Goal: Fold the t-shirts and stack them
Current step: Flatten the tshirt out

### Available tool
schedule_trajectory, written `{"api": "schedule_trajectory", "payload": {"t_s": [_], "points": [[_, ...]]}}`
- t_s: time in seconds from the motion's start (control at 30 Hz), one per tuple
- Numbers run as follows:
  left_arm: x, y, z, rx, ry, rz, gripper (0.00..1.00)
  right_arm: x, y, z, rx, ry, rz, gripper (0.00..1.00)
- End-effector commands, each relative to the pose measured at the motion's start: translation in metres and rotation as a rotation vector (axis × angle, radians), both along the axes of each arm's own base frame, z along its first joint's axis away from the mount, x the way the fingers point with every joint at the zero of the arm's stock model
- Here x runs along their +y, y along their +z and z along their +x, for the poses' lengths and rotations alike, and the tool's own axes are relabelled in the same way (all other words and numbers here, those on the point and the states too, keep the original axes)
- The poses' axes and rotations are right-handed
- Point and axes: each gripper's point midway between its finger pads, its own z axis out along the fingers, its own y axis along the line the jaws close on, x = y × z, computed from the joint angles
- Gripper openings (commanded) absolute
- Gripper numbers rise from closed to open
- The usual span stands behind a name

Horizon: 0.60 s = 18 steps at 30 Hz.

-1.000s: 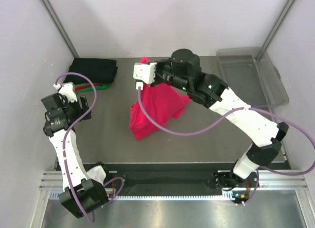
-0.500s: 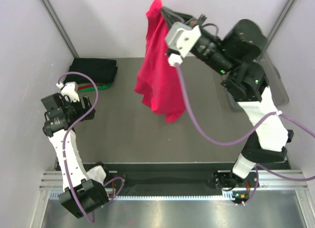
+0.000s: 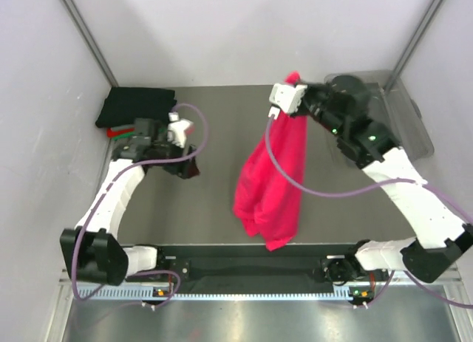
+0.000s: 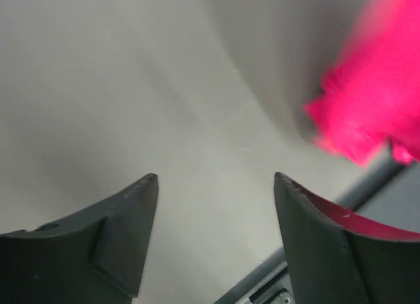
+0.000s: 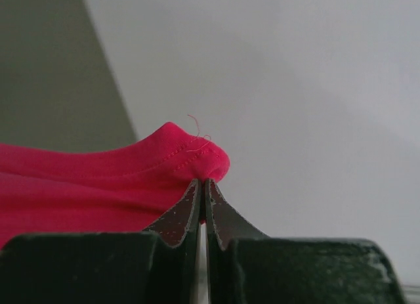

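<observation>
Both arms have moved: the right gripper point(image 3: 297, 83) point(image 5: 202, 192) has swung to the right, and the left gripper point(image 3: 188, 167) point(image 4: 216, 182) has come out from the side toward the middle of the grey table point(image 3: 214, 209). The right one is pinched tight on an edge of the soft bright pinkish-red t-shirt point(image 3: 270, 187) point(image 4: 367, 113) point(image 5: 98, 179), which hangs down long below it instead of flying high. The left one stands wide with nothing in it, the shirt off to its right, and the folded pile of black, red and green t-shirts point(image 3: 137, 104) lies behind it, right where it was.
</observation>
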Motion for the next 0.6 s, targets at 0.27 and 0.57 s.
{"api": "schedule_trajectory", "payload": {"t_s": [0.27,0.57], "points": [[-0.111,-0.049,-0.042,0.107,-0.463,0.136,0.58,-0.094,-0.128,0.041,0.192,-0.301,-0.066,0.00],[-0.150,-0.084,-0.097,0.154,-0.758,0.279,0.50,-0.140,-0.181,0.082,0.351,-0.472,-0.017,0.00]]}}
